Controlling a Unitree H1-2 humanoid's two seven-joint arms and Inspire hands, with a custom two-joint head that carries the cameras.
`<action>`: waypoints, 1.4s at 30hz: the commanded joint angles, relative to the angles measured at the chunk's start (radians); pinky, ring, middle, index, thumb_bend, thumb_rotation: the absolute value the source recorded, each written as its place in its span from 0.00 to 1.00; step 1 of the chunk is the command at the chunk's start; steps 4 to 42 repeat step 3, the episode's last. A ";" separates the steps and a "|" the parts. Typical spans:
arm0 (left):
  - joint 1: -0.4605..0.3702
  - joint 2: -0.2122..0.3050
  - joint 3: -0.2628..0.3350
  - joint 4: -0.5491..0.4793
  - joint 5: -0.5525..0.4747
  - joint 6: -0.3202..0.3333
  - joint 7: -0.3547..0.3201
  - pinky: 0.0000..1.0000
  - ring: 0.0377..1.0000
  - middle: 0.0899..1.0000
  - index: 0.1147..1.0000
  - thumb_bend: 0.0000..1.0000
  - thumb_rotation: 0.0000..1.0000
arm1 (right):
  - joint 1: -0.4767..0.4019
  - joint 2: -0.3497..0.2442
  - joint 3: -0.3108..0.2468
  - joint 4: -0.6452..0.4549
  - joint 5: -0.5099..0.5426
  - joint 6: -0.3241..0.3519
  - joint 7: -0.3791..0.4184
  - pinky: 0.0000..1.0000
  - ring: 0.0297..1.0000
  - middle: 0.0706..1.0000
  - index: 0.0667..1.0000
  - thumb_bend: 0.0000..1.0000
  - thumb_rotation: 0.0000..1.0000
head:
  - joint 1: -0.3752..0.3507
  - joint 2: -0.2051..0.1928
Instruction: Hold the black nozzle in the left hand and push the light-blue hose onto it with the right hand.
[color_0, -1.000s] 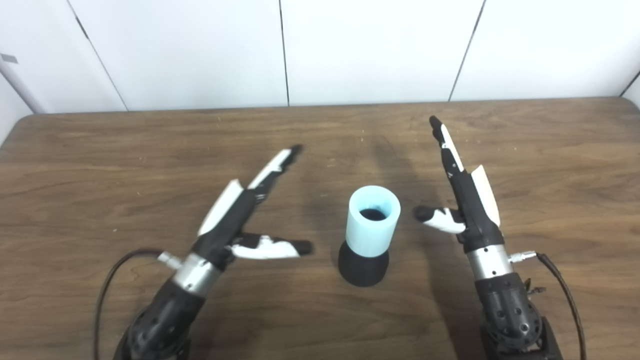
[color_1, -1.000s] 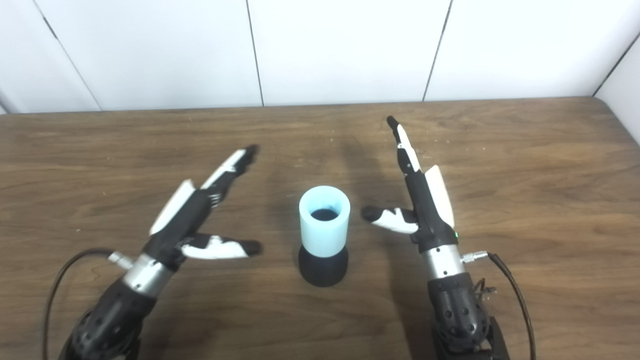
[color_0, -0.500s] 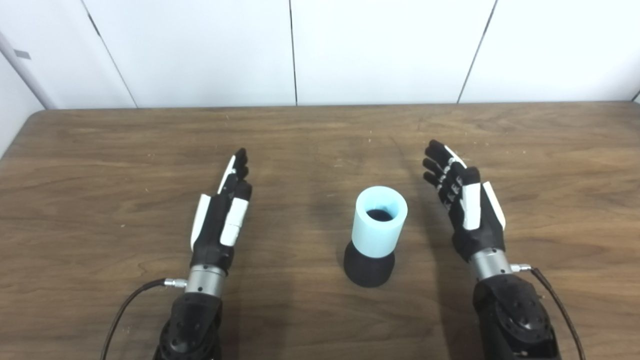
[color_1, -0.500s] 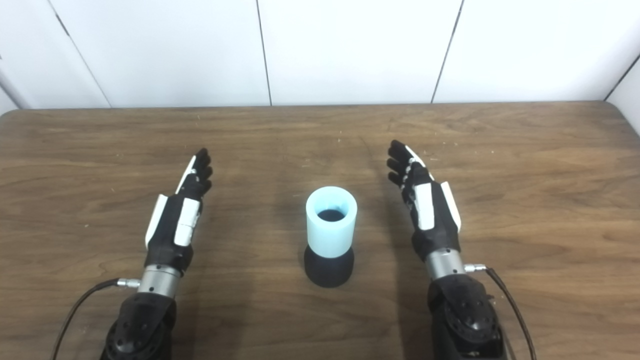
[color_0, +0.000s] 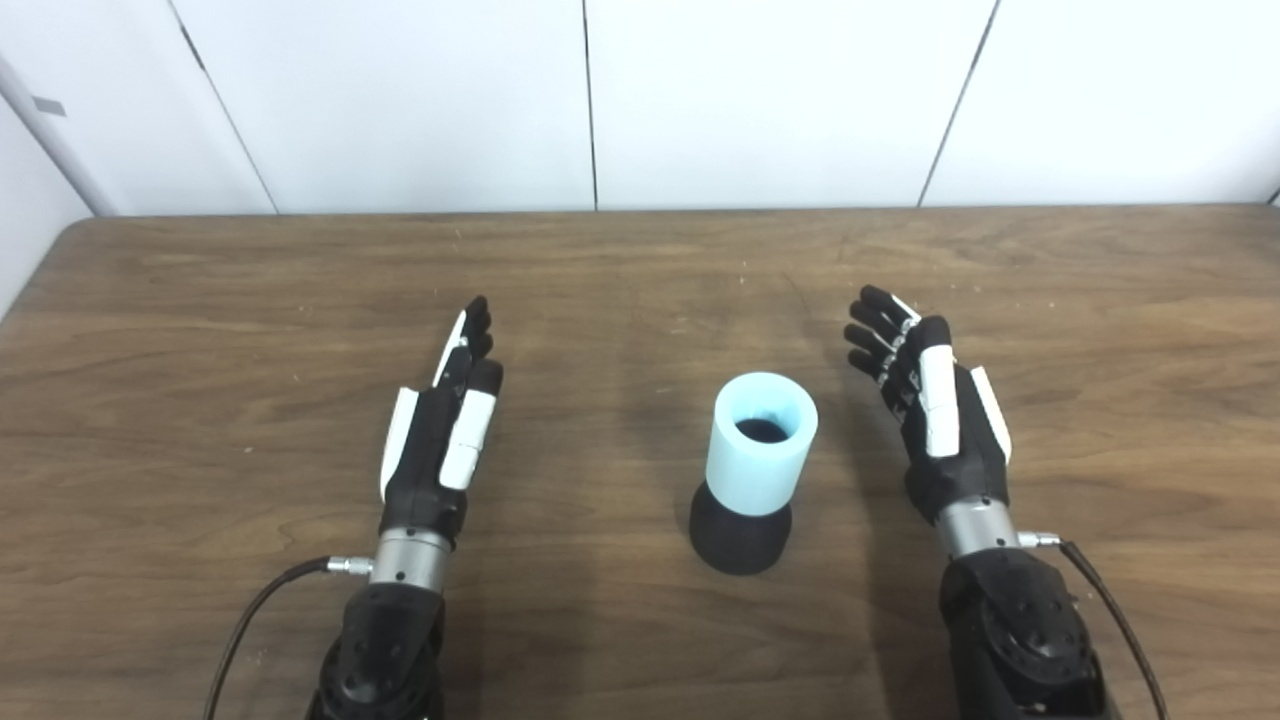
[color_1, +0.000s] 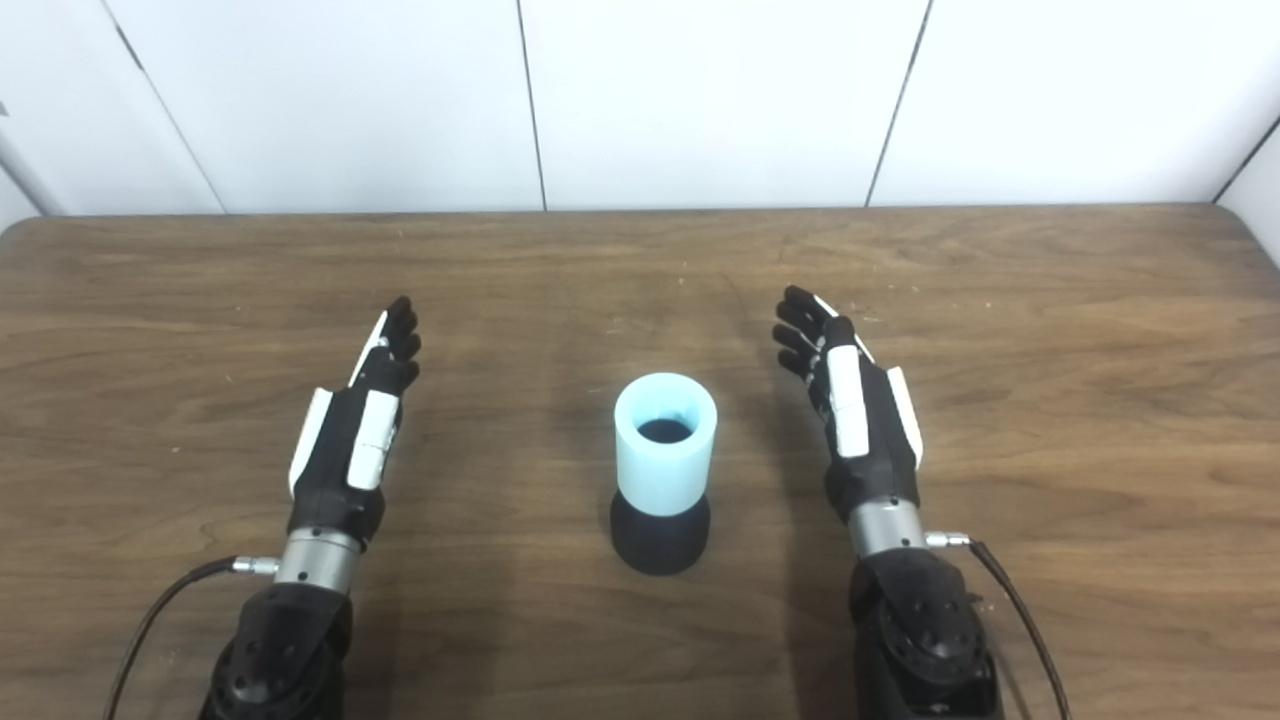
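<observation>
Standing in the middle: light-blue hose (color_0: 761, 441), a short, wide, open-topped tube, upright on the black nozzle (color_0: 739, 534).
Nozzle: a rounded black base that flares out below the tube and sits on the wooden worktop (color_0: 640, 260); a dark patch shows down inside the tube's mouth.
Fit: the tube's lower rim meets the black base with no gap in either eye view; how far the nozzle reaches inside cannot be told.
Position: between the two hands, nearer the front edge of the worktop than the white wall panels (color_0: 780, 100) behind.
Left hand (color_0: 440, 435): empty, fingers stretched forward and lying close side by side, thumb along the palm; well apart from the nozzle, to its left, touching neither part.
Right hand (color_0: 935, 420): empty, fingers extended and slightly spread, a little curled at the tips; near the hose on its right side, with a clear gap between.
Cables (color_0: 265, 610): a black lead runs from each wrist toward the front edge.
</observation>
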 joint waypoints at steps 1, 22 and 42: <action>-0.022 -0.005 -0.004 -0.033 -0.003 -0.008 0.005 1.00 1.00 1.00 1.00 0.93 1.00 | -0.020 -0.004 0.005 -0.040 -0.016 -0.013 0.001 0.92 0.91 0.92 0.89 0.50 1.00 | 0.001 0.001; -0.023 -0.005 -0.004 -0.035 -0.004 -0.005 0.004 1.00 1.00 1.00 1.00 0.92 1.00 | -0.020 -0.009 0.009 -0.039 -0.021 -0.013 0.004 0.94 0.94 0.95 0.92 0.52 1.00 | 0.000 0.001; -0.023 -0.005 -0.004 -0.035 -0.004 -0.005 0.004 1.00 1.00 1.00 1.00 0.92 1.00 | -0.020 -0.009 0.009 -0.039 -0.021 -0.013 0.004 0.94 0.94 0.95 0.92 0.52 1.00 | 0.000 0.001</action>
